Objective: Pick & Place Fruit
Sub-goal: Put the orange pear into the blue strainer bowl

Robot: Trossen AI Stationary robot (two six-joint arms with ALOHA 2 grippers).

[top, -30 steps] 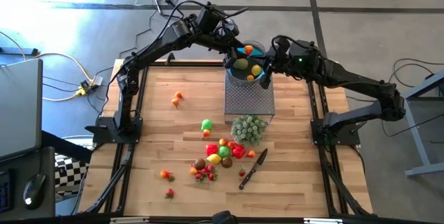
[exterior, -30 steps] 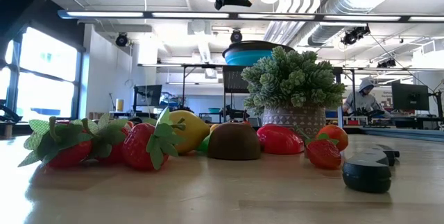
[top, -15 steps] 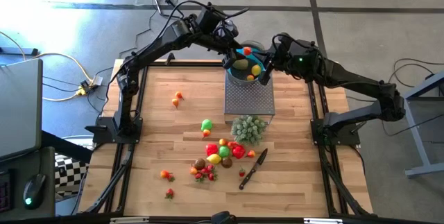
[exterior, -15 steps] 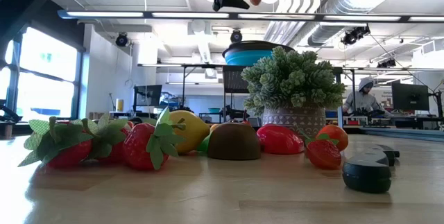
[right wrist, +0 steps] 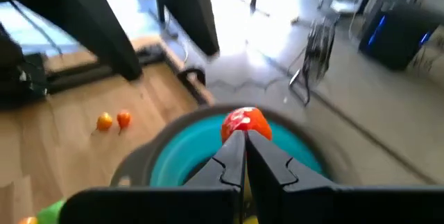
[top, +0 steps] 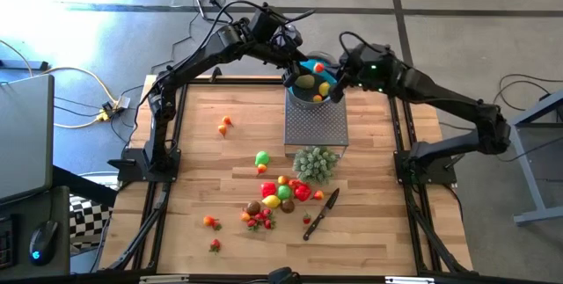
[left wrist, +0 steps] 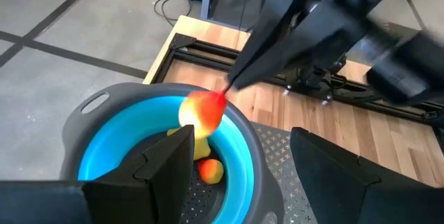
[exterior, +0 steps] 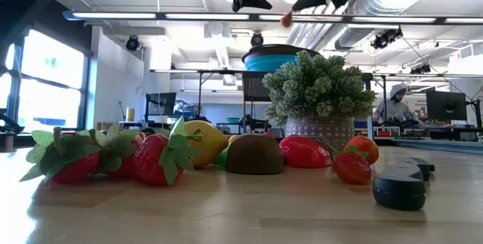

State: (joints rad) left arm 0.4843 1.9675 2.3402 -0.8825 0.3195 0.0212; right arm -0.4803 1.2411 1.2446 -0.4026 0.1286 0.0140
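Since a second before, the right arm had turned its wrist and lowered the small red-orange fruit (right wrist: 245, 124) a little, still over the blue bowl (top: 315, 87). That fruit was pinched at the very tips of the right gripper (right wrist: 245, 138), whose fingers were pressed together on it; in the low view it hung as a small red dot (exterior: 286, 20) above the bowl. Several pieces, yellow and orange, already lay inside the bowl, which stood on a perforated metal stand (top: 316, 124). The left gripper (left wrist: 243, 161) hovered close over the same bowl, fingers apart and holding nothing. Most of the remaining fruit lay clustered near the potted green plant (top: 315, 163) and the knife (top: 322, 213), with a few strays farther out on the table (top: 193, 170). As I judged it, the tip-only grip was thin, so the fruit could slip early, and with both arms crowded over one bowl a careless withdrawal could knock them together.
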